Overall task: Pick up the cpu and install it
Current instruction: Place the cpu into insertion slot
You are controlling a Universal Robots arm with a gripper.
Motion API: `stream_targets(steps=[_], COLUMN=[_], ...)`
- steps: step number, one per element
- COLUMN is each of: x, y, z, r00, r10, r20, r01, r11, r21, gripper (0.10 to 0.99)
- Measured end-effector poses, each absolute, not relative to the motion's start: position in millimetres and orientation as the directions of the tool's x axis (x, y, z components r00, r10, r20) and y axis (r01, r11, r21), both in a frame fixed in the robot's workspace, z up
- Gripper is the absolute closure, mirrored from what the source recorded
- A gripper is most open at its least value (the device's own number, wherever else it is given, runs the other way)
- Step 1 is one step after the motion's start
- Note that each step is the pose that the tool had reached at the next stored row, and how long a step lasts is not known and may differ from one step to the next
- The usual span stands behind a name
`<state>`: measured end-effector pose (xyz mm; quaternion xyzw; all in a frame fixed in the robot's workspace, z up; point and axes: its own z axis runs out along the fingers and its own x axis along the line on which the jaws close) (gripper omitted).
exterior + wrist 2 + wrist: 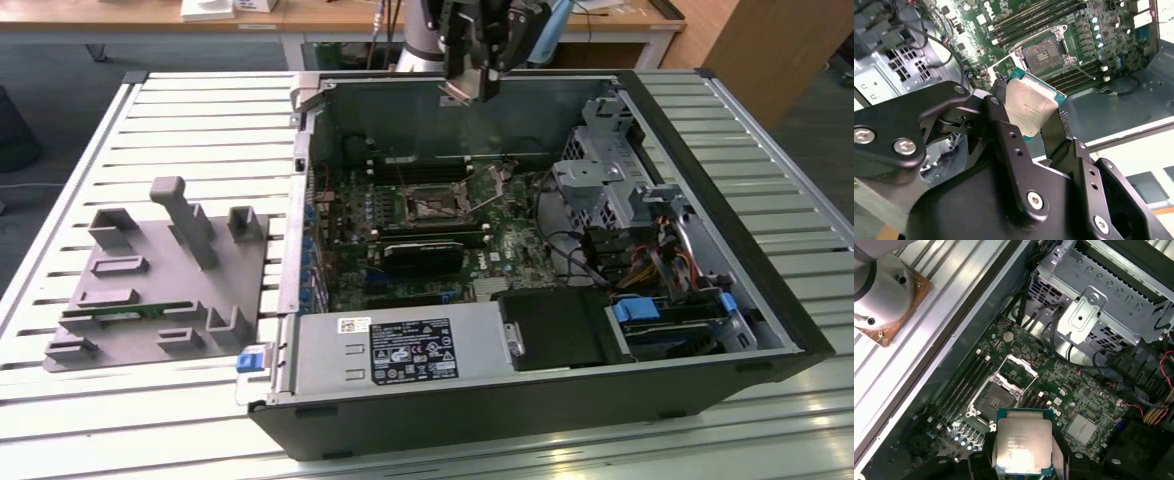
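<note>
The cpu, a flat square chip with a silvery top plate and a green rim, hangs between the black fingers of my gripper, which is shut on its two edges. In the exterior view the gripper hovers high over the open computer case, above its far wall. Below it on the green motherboard lies the socket, its metal frame flipped open and its square bed bare. In the second wrist view the socket sits just beyond the held cpu.
A silver drive cage and bundled cables fill the case's right side in the exterior view. A black heatsink block sits near the socket. A grey fixture stands on the slatted table at the exterior view's left.
</note>
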<state>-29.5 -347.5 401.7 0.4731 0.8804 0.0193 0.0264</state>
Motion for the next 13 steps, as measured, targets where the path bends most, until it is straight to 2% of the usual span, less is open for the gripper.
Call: stream_targets(steps=[13], x=[-29.5], y=[-346.9], z=[395.4], r00=[-0.364], r10=[0.931], r20=[-0.028], r01=[0.929], r11=[0.365], r21=[0.059], gripper=[0.557])
